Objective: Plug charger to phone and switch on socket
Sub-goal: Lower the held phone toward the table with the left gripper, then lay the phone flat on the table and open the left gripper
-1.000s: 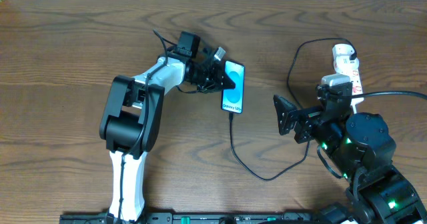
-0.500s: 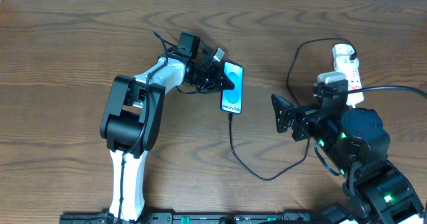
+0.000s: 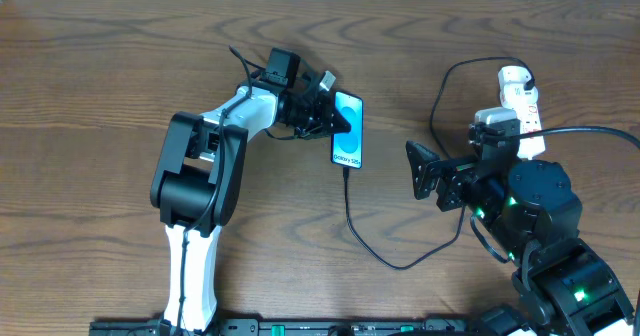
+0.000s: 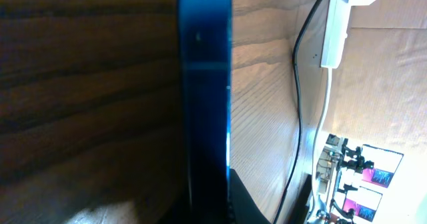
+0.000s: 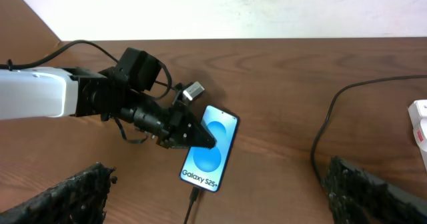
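The phone (image 3: 349, 131) is held just above the table with its cyan screen lit. My left gripper (image 3: 333, 119) is shut on the phone's left long edge. In the left wrist view the phone (image 4: 204, 84) is a blue band seen edge-on between my dark fingers (image 4: 243, 201). The charger (image 3: 352, 216) is a thin black cable, and its tip (image 5: 194, 196) meets the phone's (image 5: 211, 147) bottom edge. It loops right and up to the socket (image 3: 522, 96), a white strip partly hidden under my right arm. My right gripper (image 3: 424, 172) stands open right of the phone, holding nothing.
The socket's white cord (image 4: 325, 104) and the black cable (image 4: 297, 84) run side by side near the far table edge. Cardboard (image 4: 387, 84) lies beyond the edge. The right arm's body (image 3: 535, 216) covers the near right of the table.
My right arm has drifted slightly left, still open. The left gripper and the phone have not moved.
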Robot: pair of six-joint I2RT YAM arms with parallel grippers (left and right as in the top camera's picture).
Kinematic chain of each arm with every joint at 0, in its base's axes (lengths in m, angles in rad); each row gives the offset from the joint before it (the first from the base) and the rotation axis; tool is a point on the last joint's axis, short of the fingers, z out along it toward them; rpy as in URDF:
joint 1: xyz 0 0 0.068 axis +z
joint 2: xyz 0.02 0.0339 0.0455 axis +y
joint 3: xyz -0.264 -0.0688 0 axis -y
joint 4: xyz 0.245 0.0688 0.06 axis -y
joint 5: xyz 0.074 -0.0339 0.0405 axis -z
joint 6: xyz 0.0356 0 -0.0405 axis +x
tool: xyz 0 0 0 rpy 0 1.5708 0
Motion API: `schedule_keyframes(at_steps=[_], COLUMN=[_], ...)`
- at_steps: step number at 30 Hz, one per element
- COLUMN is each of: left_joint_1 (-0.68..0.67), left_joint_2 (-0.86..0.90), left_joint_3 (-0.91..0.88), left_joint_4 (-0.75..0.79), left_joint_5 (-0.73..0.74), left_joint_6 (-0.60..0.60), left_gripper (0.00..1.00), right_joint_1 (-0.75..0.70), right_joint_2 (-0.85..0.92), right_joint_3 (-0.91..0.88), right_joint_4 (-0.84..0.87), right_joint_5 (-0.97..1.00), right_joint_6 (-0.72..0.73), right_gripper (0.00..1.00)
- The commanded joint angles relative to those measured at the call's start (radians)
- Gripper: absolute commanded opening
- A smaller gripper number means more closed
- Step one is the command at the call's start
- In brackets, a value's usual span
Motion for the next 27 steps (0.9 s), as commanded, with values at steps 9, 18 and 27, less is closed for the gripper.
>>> schedule_keyframes(at_steps=[9,18,27], left_joint_1=[0.002,0.002,0.002], left_joint_2=[0.029,0.029,0.029], left_joint_3=[0.011,0.011,0.011], left_joint_4=[-0.016,-0.028,-0.029], left_joint_5=[-0.006,-0.006,-0.027], left_joint_6=[-0.001,-0.001,-0.001], left_gripper=[0.13,0.17,0.33], right_joint_1=[-0.007,-0.007,-0.007], right_joint_2=[0.011,0.050,0.069], right_joint_3=[0.015,0.015,0.015], right_joint_4=[-0.008,-0.003,0.000], right_joint_5=[0.008,0.008,0.008], right_joint_6=[0.014,0.014,0.014], right_gripper=[0.99,0.99,0.99])
